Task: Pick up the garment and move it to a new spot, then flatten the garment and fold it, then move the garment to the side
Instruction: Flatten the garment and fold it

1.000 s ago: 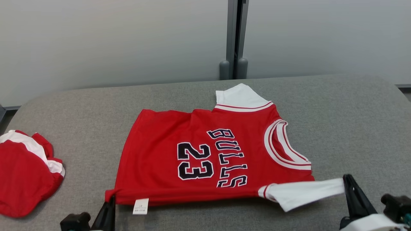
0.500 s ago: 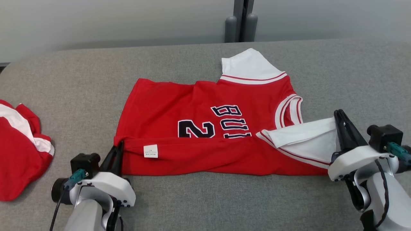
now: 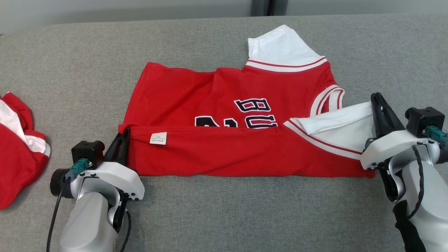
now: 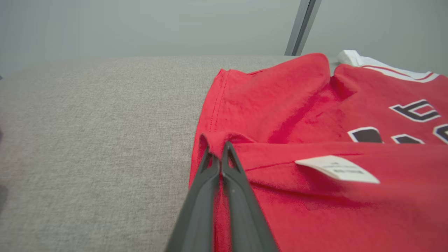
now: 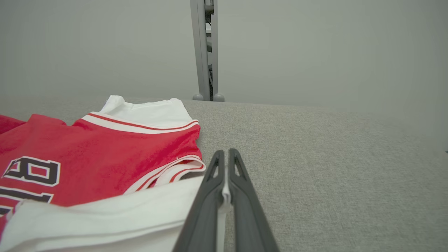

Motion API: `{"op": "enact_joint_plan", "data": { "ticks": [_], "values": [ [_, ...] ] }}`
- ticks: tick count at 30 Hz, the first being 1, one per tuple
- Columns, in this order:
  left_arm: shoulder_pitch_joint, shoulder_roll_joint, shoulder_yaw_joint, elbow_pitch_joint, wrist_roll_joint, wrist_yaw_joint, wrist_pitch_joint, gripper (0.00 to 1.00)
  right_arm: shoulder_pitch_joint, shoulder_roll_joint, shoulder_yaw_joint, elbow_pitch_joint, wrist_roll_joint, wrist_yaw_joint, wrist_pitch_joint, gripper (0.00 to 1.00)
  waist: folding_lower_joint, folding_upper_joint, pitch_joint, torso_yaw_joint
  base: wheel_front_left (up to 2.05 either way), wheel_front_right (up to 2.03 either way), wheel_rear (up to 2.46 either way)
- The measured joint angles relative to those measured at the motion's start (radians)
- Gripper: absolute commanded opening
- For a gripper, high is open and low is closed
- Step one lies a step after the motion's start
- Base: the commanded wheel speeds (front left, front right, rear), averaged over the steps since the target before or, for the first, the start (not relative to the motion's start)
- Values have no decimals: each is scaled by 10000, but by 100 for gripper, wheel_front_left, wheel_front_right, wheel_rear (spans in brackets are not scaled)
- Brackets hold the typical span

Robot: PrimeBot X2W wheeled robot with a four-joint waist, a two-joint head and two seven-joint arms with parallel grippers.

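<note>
Two grippers: both pinched tight on the jersey, one at each end of its near edge
left gripper (image 3: 123, 134): fingers closed together on the red hem corner, cloth bunched at the tips; same in the left wrist view (image 4: 215, 150)
right gripper (image 3: 378, 99): fingers closed on the end of the near sleeve (image 3: 341, 122), white; sliver of white cloth between them in the right wrist view (image 5: 225, 157)
jersey (image 3: 224, 154): red, mid worktop, neck toward robot's right, hem toward its left; near long edge folded over toward the far side, covering the lower part of the print
print (image 3: 257, 105): dark letters "BU" and tops of numerals showing above the fold
care tag (image 3: 158, 138): white, on the folded-over flap, near the left gripper
far sleeve (image 3: 280, 45): white, flat on the worktop at the jersey's far edge
worktop (image 3: 224, 217): grey woven cover
other garment (image 3: 17, 157): red and white, crumpled, at the left edge, well apart from the jersey
background: pale wall, grey post (image 5: 204, 49)
</note>
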Motion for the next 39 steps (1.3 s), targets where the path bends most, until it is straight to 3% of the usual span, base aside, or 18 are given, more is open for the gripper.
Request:
{"op": "enact_joint_plan", "data": {
  "ticks": [1,8,16,30,31,32,33,34,39],
  "values": [
    [-26,-10,23,77,0,21,2,100,-49,50,-104,107,-8,0,4,100,0,0,30,15,0,0,0],
    [403,-38,313,-652,-81,456,0,100,176,251,-583,-794,-61,0,0,100,0,0,32,47,0,0,0],
    [2070,-54,-15,-1390,-1037,677,0,100,2684,456,-435,-1668,700,0,0,100,0,0,-270,7,0,0,0],
    [2301,-61,-401,-1338,-1281,849,2,100,3168,416,663,-631,1168,-4,-75,100,0,0,-359,-41,0,0,0],
    [2296,-65,-385,-1312,-1283,849,2,100,3122,378,782,-518,1210,-4,-88,82,0,0,-362,-29,0,0,0],
    [2287,-63,-368,-1289,-1281,849,2,100,3070,351,857,-433,1310,-2,-92,39,0,0,-364,-22,0,0,0],
    [2276,-63,-349,-1264,-1281,849,2,100,3003,322,936,-360,1377,-2,-102,7,0,0,-366,-20,0,0,0],
    [2262,-63,-324,-1237,-1281,848,2,100,2973,314,1026,-320,1471,0,-102,0,0,0,-364,-17,0,0,0],
    [2101,-54,-153,-1087,-1289,811,0,100,2829,255,1151,-472,1862,15,-79,0,0,0,-329,-19,0,0,0]
  ]
}}
